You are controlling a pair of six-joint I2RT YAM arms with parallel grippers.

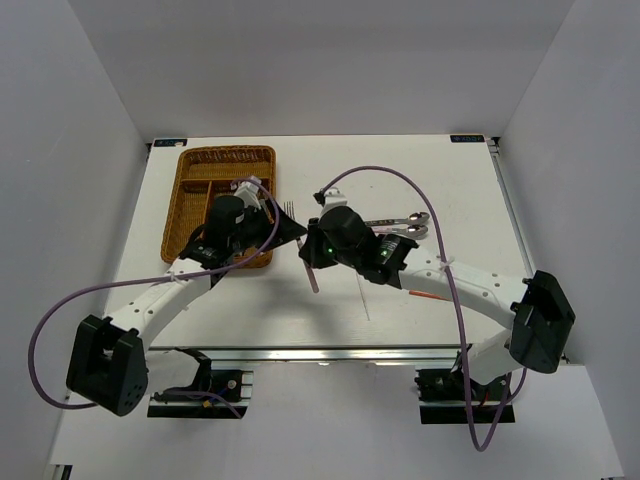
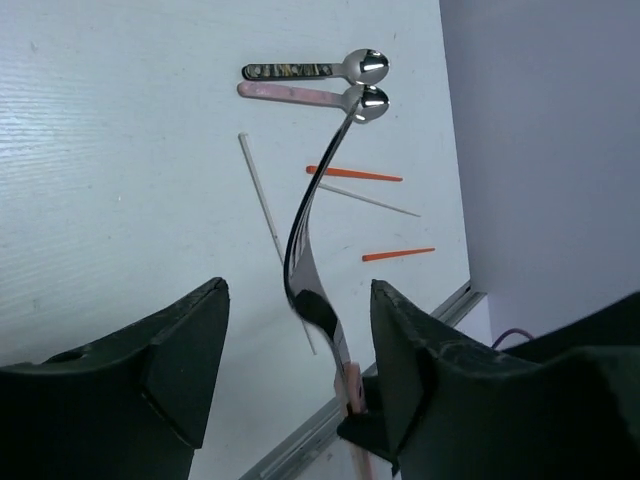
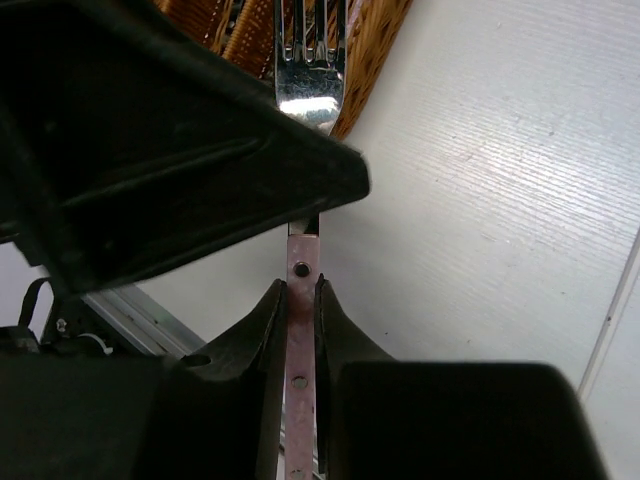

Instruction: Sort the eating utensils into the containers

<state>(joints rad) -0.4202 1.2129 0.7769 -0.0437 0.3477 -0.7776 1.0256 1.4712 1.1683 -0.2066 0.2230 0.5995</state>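
Note:
My right gripper (image 3: 302, 285) is shut on the pinkish riveted handle of a fork (image 3: 302, 262) and holds it above the table, tines (image 3: 310, 55) toward the woven wicker tray (image 3: 377, 48). In the top view the fork's handle (image 1: 312, 278) sticks out below the right gripper (image 1: 308, 250), just right of the tray (image 1: 190, 165). My left gripper (image 2: 297, 300) is open with its jaws on either side of the fork's metal neck (image 2: 300, 240); it does not visibly touch it. Two spoons (image 2: 300, 71) (image 2: 295, 94) and red (image 2: 355, 174) and pale (image 2: 262, 195) chopsticks lie on the table.
The spoons (image 1: 400, 226) lie just beyond the right arm's wrist in the top view. A pale chopstick (image 1: 364, 300) lies near the table's front edge. The left arm's black finger (image 3: 180, 150) hides most of the tray in the right wrist view. White walls enclose the table.

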